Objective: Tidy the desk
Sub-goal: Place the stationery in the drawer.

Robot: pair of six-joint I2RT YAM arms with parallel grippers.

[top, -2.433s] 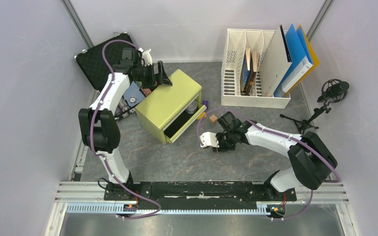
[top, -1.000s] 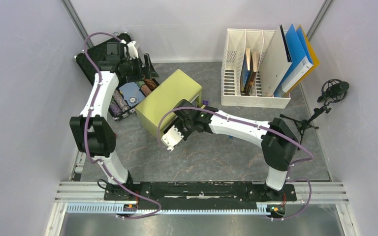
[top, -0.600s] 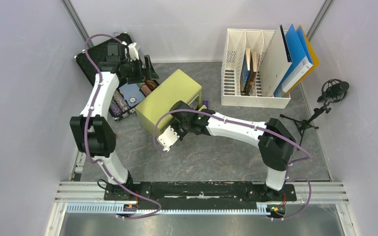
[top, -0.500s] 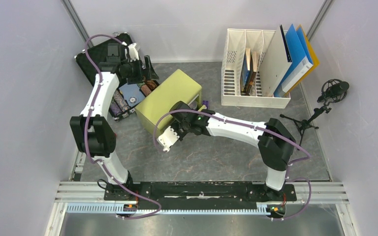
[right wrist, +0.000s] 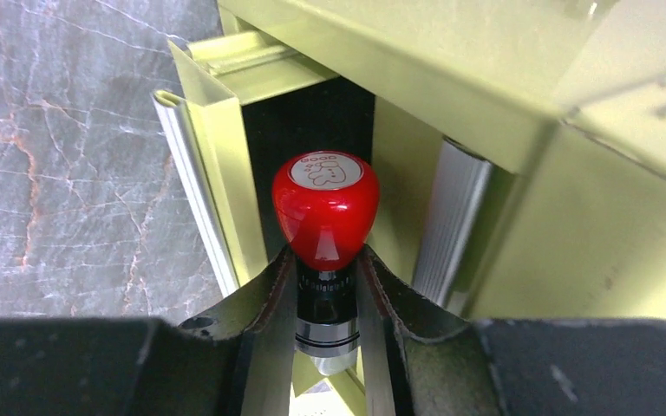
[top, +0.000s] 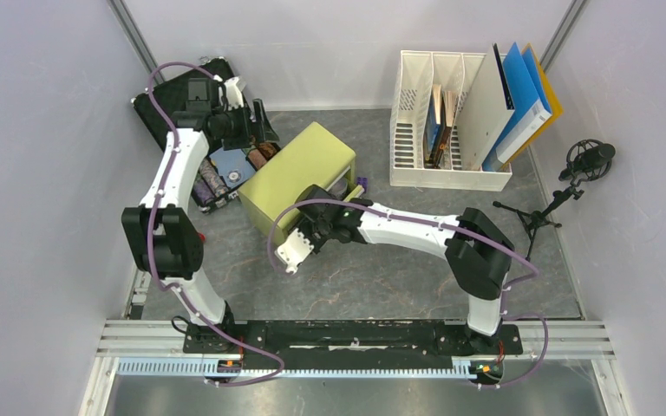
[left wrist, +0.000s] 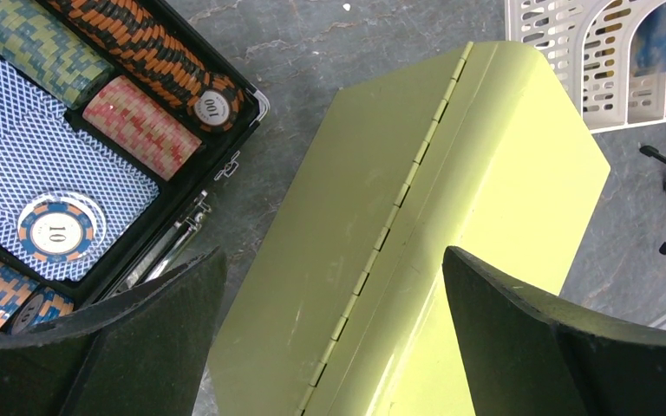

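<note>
Right gripper point(right wrist: 325, 269) clamped on the red-capped stamp point(right wrist: 325, 208) at the open drawer point(right wrist: 212, 147) mouth.
Cap print reads "GOOD". Chips read "100" point(left wrist: 212, 108) and "10" point(left wrist: 55, 232). Left gripper point(left wrist: 334, 260) spread wide over the cabinet point(left wrist: 416, 217) hinge edge, holding nothing. Desk point(top: 373, 277) is bare left of the drawer front, with a narrow strip between case point(left wrist: 251, 100) and cabinet.

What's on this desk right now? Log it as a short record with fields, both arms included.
Desk: dark grey, marbled
Cabinet: yellow-green, drawer pulled open
Left fingers: open, empty, above the cabinet top
Right fingers: shut on red-knobbed stamp, at the drawer opening
Chip case: open, beside the cabinet
File rack: white, holds folders, back right of desk
</note>
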